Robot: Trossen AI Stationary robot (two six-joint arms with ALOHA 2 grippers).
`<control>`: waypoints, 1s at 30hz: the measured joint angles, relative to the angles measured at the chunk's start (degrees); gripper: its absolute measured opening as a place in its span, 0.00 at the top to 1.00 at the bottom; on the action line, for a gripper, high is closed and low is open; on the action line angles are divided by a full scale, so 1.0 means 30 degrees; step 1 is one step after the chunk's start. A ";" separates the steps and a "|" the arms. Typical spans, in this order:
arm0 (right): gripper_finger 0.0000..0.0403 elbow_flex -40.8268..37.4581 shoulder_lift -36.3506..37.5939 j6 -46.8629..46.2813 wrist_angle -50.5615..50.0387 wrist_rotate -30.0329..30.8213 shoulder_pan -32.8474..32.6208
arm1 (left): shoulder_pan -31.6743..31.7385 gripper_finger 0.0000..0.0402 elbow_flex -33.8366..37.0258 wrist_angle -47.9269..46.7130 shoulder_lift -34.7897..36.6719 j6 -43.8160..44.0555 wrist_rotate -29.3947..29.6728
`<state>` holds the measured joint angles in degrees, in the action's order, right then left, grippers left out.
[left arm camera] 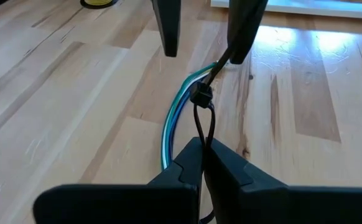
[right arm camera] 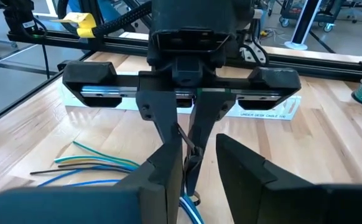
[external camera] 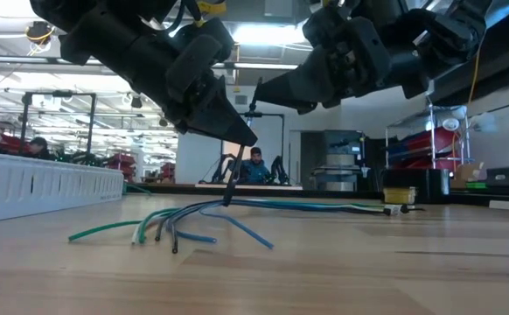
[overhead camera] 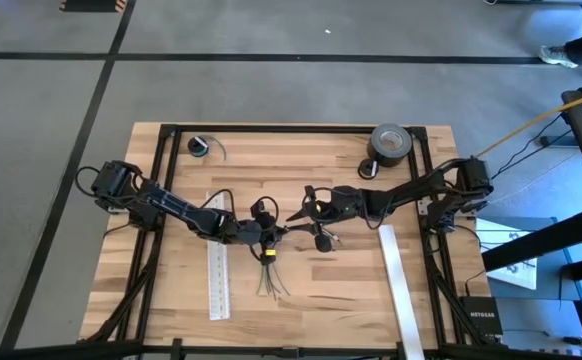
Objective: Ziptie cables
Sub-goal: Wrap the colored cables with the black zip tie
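The cables (overhead camera: 269,280) are thin green, blue and grey wires lying on the wood (external camera: 176,219), fanned out at their near ends. A black ziptie (left arm camera: 201,94) stands over them (left arm camera: 170,121) as a narrow loop. Whether the wires pass through the loop, I cannot tell. My left gripper (overhead camera: 274,236) is shut on that loop (left arm camera: 203,152). My right gripper (overhead camera: 313,225) faces it from the right and is open (right arm camera: 196,146). The ziptie's tail (left arm camera: 217,70) runs up to one of its fingers (left arm camera: 240,37). Whether that finger touches the tail, I cannot tell. My left gripper pinches the ziptie's loop (left arm camera: 201,134) between its two shut fingers, partway along the loop. The fingers come from the table's left, slanting down (external camera: 228,122). The loop stretches from them up to the head and down to the wires, which stay on the table.
Two long white strips lie on the table, a slotted one left of the wires (overhead camera: 218,280) and a plain one to the right (overhead camera: 399,290). A tape roll (overhead camera: 389,143) and a small coil (overhead camera: 201,147) sit near the far edge. A yellow tag (overhead camera: 268,255) marks my left arm's wrist.
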<state>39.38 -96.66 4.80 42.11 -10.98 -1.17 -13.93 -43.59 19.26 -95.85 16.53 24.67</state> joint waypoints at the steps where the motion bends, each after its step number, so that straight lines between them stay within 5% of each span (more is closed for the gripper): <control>1: 0.79 0.0006 0.0000 -0.0041 0.0034 0.0000 0.0000 | 0.0000 1.00 0.0000 0.0019 0.0000 0.0000 0.0006; 14: 0.79 0.0007 0.0000 -0.0160 0.0795 -0.0347 -0.0524 | 0.0000 1.00 0.0000 0.0025 0.0007 0.0000 -0.0001; 30: 0.81 0.0014 -0.0015 0.0570 0.0212 0.1731 -0.0860 | 0.0000 1.00 0.0000 0.0288 0.0008 -0.0007 -0.0001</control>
<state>39.42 -96.71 6.51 42.74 -5.79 -3.75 -13.93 -43.59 20.12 -95.83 16.51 24.67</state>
